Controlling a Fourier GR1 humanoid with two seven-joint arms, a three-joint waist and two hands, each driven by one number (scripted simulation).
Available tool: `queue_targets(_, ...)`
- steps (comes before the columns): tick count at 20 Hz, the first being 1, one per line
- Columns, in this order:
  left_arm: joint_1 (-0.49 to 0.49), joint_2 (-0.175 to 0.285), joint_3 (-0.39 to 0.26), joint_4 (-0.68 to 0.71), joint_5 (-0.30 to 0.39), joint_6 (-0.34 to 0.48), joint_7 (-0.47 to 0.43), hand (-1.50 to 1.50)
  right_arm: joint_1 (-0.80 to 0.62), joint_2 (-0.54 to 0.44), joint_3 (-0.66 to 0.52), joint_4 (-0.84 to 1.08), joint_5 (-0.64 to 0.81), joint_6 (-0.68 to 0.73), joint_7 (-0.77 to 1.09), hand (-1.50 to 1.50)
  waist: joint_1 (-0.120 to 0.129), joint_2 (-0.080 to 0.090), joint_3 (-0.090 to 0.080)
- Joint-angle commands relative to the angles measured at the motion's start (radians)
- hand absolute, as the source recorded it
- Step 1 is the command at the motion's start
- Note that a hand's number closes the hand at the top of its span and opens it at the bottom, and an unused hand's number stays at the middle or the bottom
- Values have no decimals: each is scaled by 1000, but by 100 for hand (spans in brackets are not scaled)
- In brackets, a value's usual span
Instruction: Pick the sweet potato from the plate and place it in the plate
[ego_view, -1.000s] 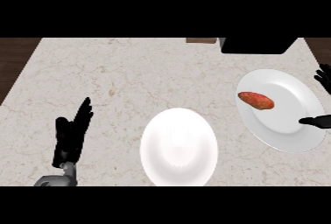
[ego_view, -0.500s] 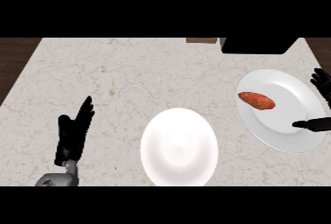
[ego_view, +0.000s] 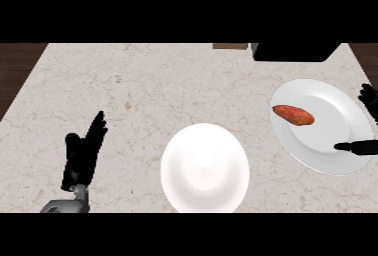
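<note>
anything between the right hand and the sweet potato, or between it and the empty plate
Nothing visible. The sweet potato lies on the right plate, with only bare plate between it and the open right hand. Only bare counter lies between that plate and the empty plate.

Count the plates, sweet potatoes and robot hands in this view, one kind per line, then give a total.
Plates: 2 (middle plate, right plate)
Sweet potatoes: 1 (sweet potato, on the right plate)
Hands: 2 (left hand, right hand)
Total: 5
</note>
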Motion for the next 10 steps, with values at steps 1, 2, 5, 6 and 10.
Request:
queue_targets(1, 30, -24, -25, -19, -31, 26, -16, 0, -11, -45, 0, 25, 0, -4, 17, -150, 3, 0, 0)
queue_targets(2, -1, -7, -12, -8, -1, -13, 4, 0, -2, -53, -2, 46, 4, -1, -14, -150, 8, 4, 1)
queue_targets(5, 32, -14, -12, -32, -9, 2, 4, 0, 14, -65, -7, 52, -5, 11, -32, -150, 6, 2, 1)
queue_targets(6, 13, 1, -12, -54, 2, -19, 30, 0, 36, -90, -15, 68, -2, 1, -58, -150, 16, 7, 3)
queue_targets(10, -11, -1, 6, -5, 2, -13, -9, 0, 26, -96, -22, 74, -10, 0, -48, -150, 11, 6, 2)
